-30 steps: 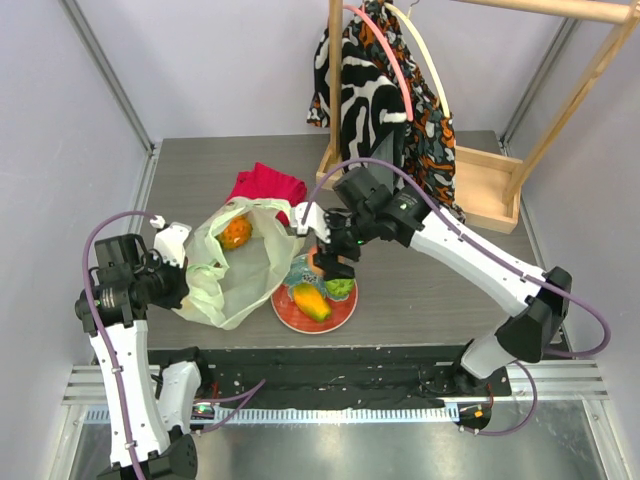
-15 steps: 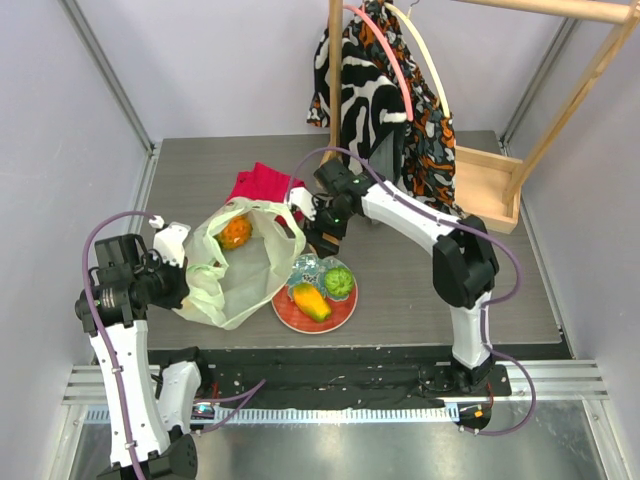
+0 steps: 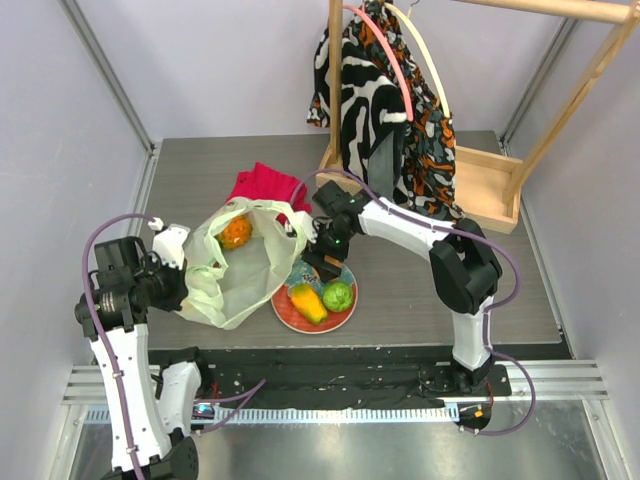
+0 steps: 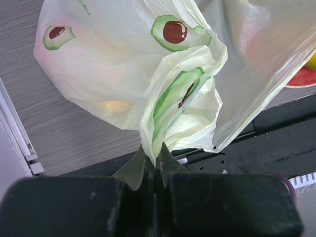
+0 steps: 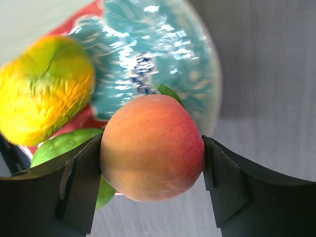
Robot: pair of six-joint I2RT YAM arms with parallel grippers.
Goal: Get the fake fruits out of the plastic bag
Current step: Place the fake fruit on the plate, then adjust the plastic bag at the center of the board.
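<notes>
The plastic bag (image 3: 235,285) lay open just left of the plate (image 3: 318,327), one orange fruit (image 3: 236,232) inside, its left edge pinched tight in my left gripper (image 4: 154,168). My right gripper (image 3: 326,262) hung directly above the plate, jaws clamped on the peach (image 5: 152,148), with the mango (image 3: 307,302) and green fruit (image 3: 338,295) just beneath.

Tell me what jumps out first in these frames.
The peach is clamped in the right gripper over a red plate holding a mango and a green fruit. On the left, the left gripper pinches the avocado-print plastic bag, with an orange fruit in its open mouth. At the back, a bold patterned garment hangs on a wooden rack.
</notes>
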